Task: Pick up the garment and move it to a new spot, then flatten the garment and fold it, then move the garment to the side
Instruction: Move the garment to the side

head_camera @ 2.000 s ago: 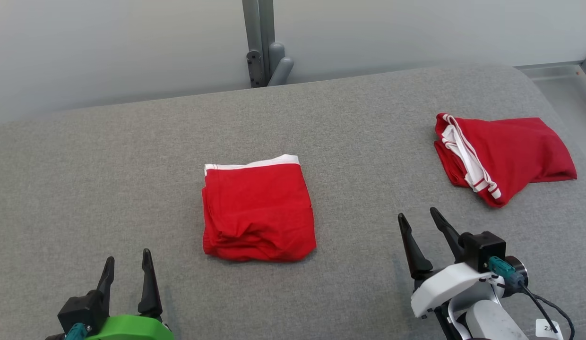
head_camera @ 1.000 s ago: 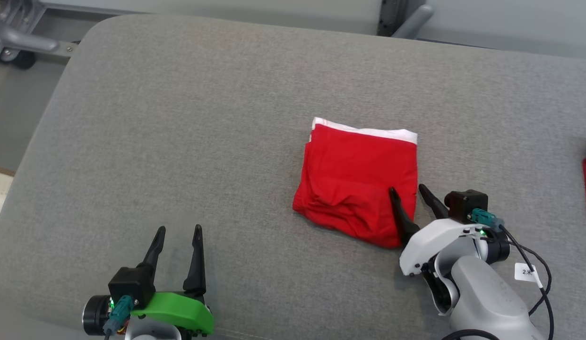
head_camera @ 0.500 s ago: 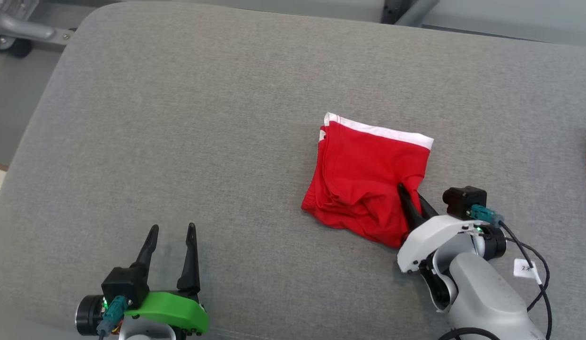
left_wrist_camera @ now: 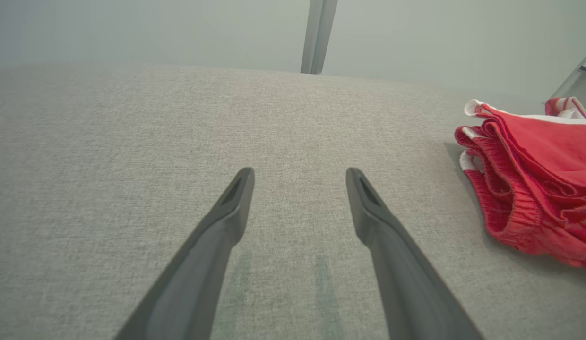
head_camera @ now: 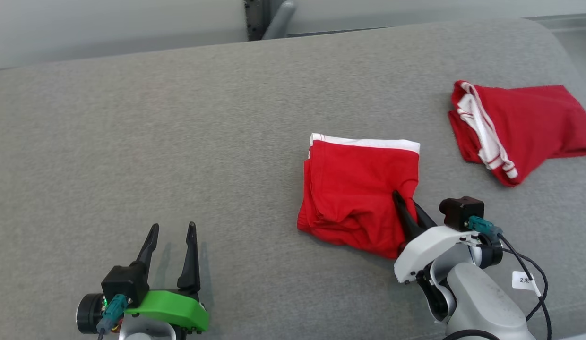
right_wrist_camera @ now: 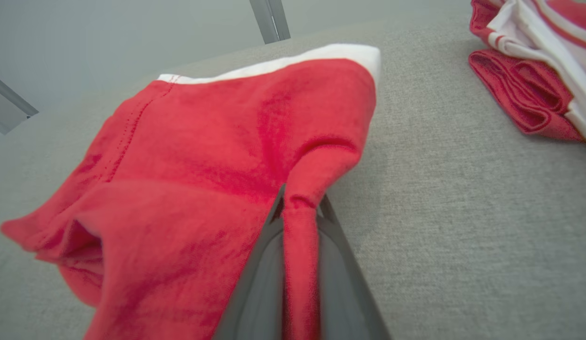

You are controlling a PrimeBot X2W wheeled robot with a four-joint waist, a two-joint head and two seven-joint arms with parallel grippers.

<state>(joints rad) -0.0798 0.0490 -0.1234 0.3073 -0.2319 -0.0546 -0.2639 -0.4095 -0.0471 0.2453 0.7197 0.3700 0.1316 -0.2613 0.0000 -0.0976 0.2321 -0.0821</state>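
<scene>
Right gripper is pinched tight, its two fingers clamped on a raised ridge of red cloth at the near right corner of the folded garment. The garment lies on the grey cushion, right of centre, white waistband at the far edge. Left gripper hovers wide open and empty, well apart from it, and a second red garment sits crumpled at far right.

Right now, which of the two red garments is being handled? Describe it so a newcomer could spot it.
On the wide grey cushion lie two red garments. The folded garment sits right of the middle, square, with a white band along its far edge. Unlike the looser heap at the far right, its right edge is pinched in the right hand.
</scene>
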